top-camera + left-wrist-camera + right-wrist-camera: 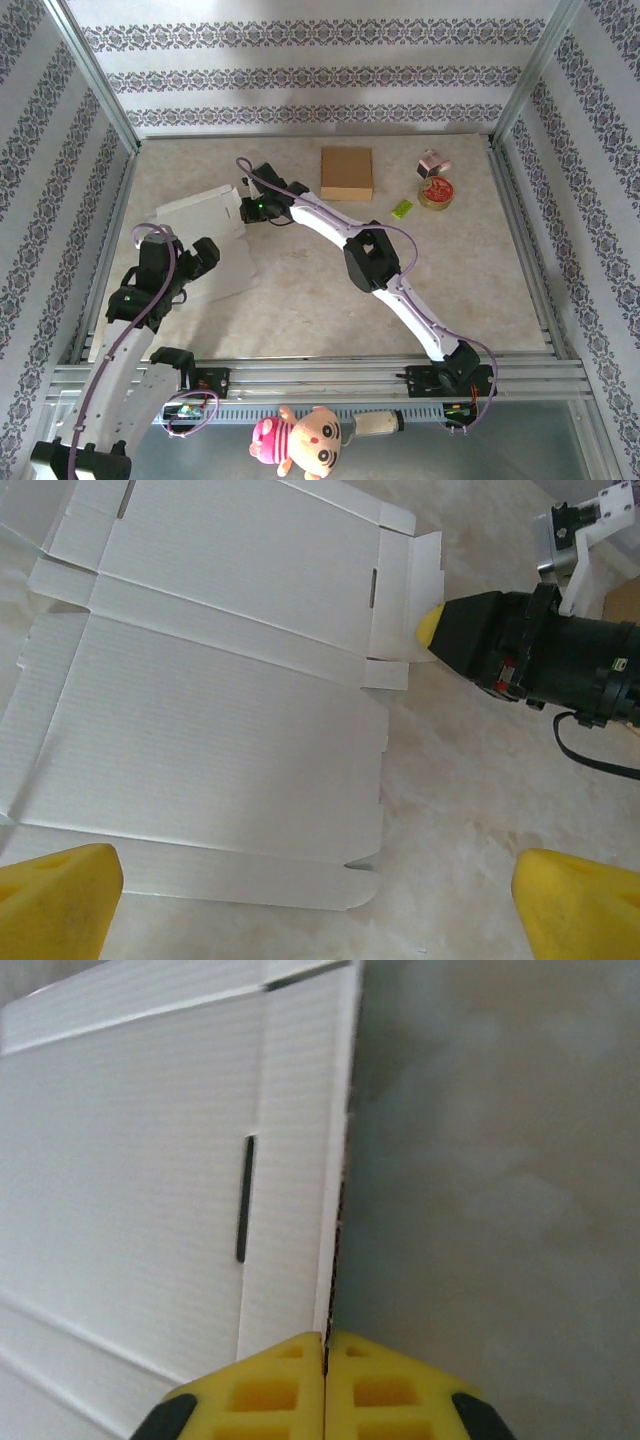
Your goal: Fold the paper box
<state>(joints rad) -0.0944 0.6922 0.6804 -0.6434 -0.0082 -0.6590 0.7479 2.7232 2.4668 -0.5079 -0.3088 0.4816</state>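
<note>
The paper box (200,212) lay mostly flat, nearly all folding yet to do, the right gripper (325,1348) clenched on one side flap (292,1110), the left gripper (320,900) spread open above.

paper box (220,680) cropped left, green object (402,209) unidentifiable

- paper box (205,215): white, finely ribbed, with a thin dark slot (242,1200) just ahead of the right gripper (325,1380)
- right gripper: yellow, black behind
- left gripper (318,890): yellow
- table (450,280): beige, cloudy marbling
- walls (300,70): white with grey floral bands
- cardboard box (346,172), right of the right gripper: plain brown
- plush doll (300,435): pink and cream
</note>
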